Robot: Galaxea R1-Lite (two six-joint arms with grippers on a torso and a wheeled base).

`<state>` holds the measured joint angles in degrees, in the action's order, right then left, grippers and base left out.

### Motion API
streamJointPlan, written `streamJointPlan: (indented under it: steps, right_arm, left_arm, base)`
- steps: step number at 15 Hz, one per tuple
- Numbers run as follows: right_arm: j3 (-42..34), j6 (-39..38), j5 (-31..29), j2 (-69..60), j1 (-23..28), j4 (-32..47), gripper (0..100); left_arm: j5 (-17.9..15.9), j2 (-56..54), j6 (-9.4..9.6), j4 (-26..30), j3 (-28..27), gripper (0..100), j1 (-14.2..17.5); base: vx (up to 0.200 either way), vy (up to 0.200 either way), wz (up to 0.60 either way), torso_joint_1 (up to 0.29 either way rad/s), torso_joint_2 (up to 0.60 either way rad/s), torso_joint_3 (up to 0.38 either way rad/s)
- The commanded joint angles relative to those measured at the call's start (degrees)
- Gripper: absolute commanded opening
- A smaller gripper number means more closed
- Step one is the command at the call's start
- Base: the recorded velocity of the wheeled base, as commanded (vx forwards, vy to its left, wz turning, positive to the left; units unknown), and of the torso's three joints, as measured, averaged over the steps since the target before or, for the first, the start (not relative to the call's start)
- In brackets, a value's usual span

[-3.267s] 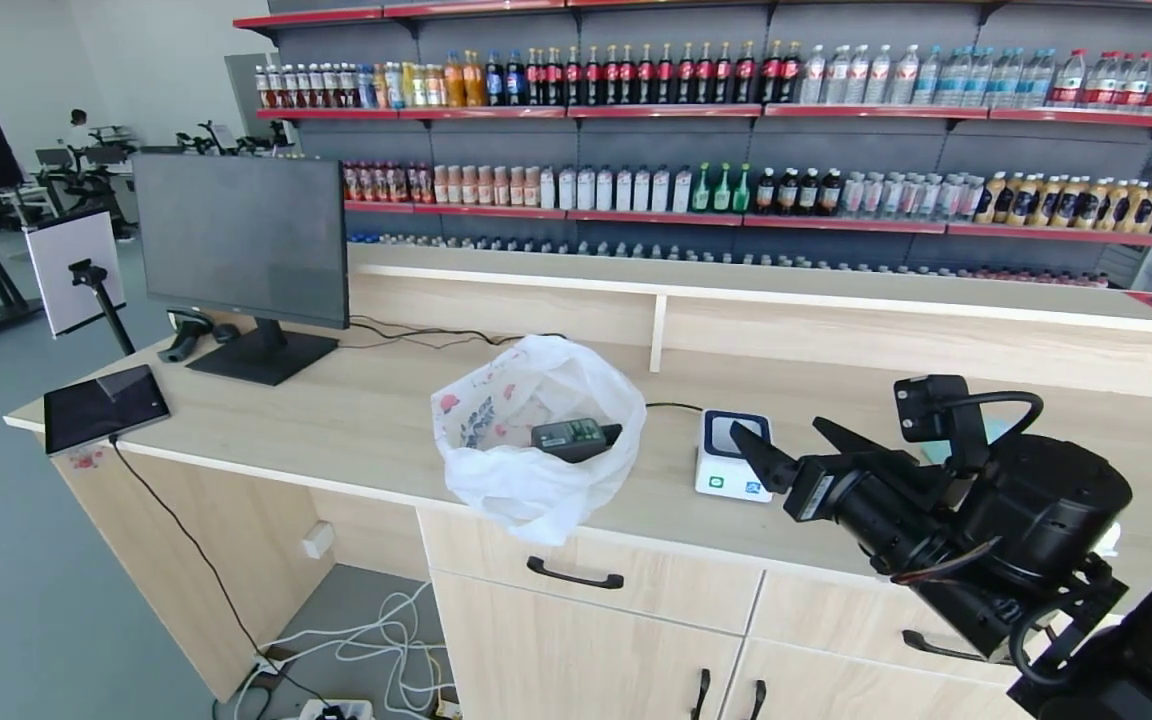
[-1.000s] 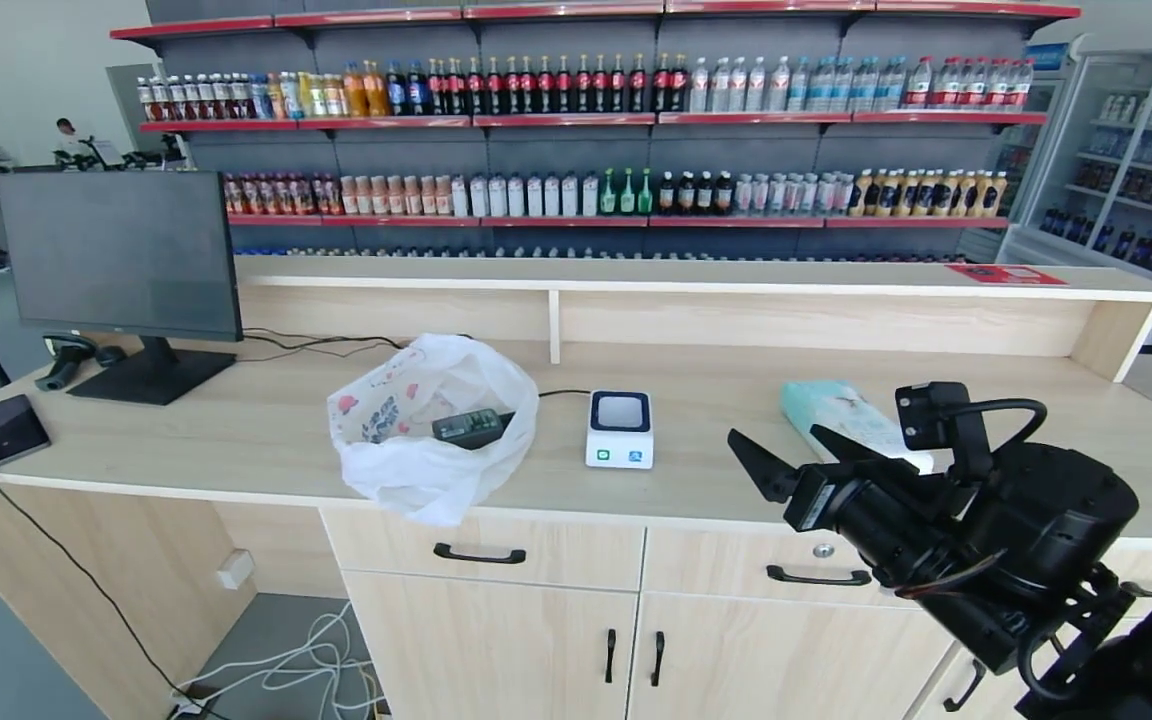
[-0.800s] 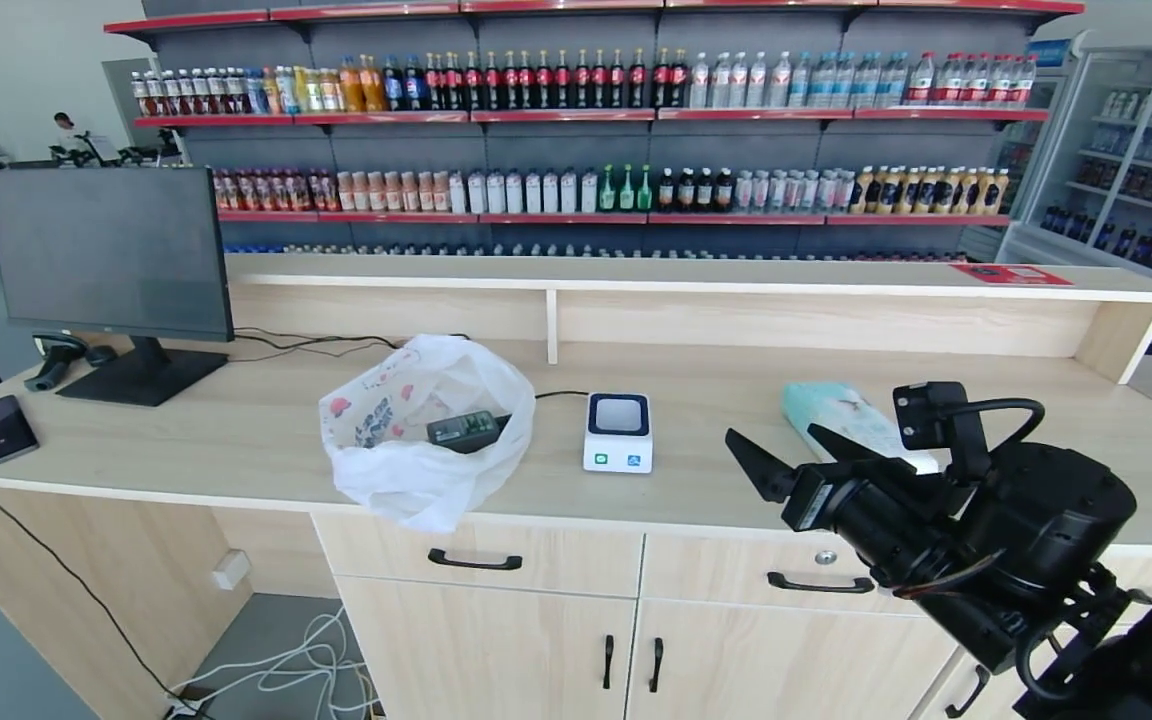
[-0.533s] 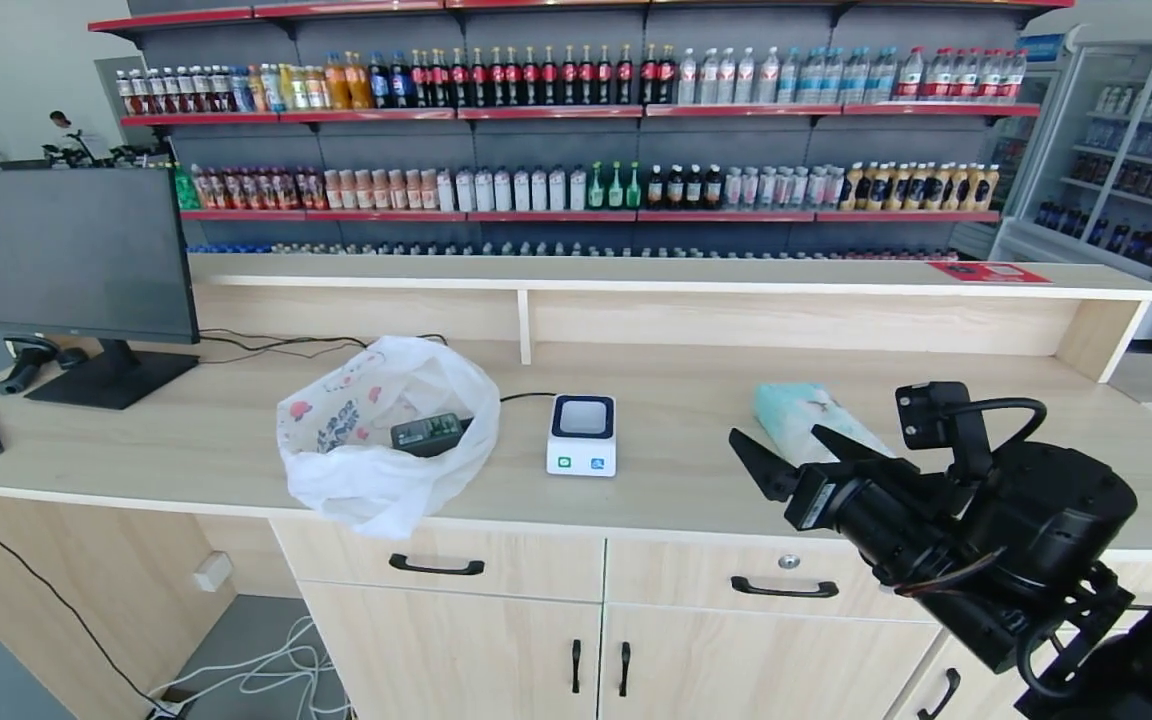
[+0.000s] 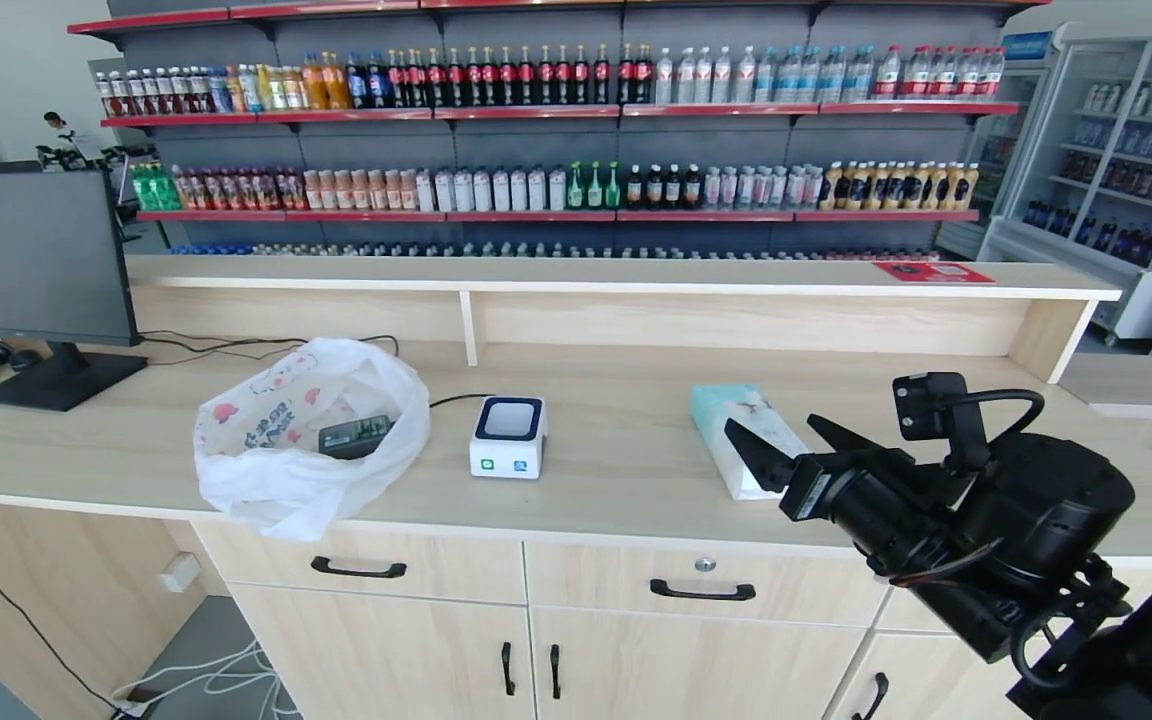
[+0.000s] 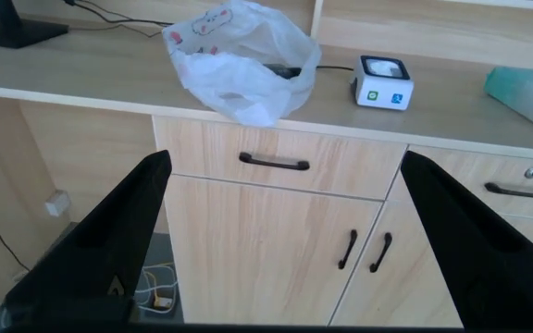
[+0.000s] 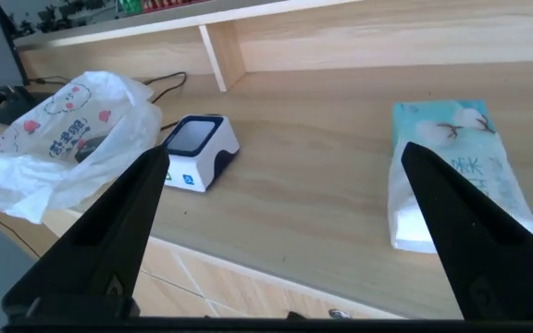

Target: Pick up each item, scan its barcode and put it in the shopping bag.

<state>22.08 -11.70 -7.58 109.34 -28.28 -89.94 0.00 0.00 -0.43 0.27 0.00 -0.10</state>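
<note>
I'm seeing my right gripper (image 5: pixel 772 425) hanging wide open and empty, the tissue pack (image 5: pixel 724 405) lying on the counter (image 5: pixel 616 470) just beyond its fingertips.

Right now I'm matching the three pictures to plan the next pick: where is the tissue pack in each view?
Head view: tissue pack on the counter, right of the scanner.
Left wrist view: tissue pack on the counter, beyond the scanner from the shopping bag.
Right wrist view: tissue pack on the counter, scanner between it and the shopping bag.
Shared landmark: the white scanner.
</note>
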Motion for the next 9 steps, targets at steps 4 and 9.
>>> streamJointPlan:
  steps: [4,9]
  right_arm:
    - [-0.02,0.45,-0.06,0.35,-1.42,-0.06,100]
    - [-1.95,0.37,-0.15,1.32,-2.92,-0.06,100]
  left_arm:
    - [0.00,0.00,-0.10,0.00,0.00,100,0.01]
    - [0.00,0.00,-0.19,0.00,0.00,100,0.01]
  base:
    - [0.000,-0.200,0.00,0.001,0.00,0.001]
    - [0.000,0.000,0.00,0.000,0.00,0.000]
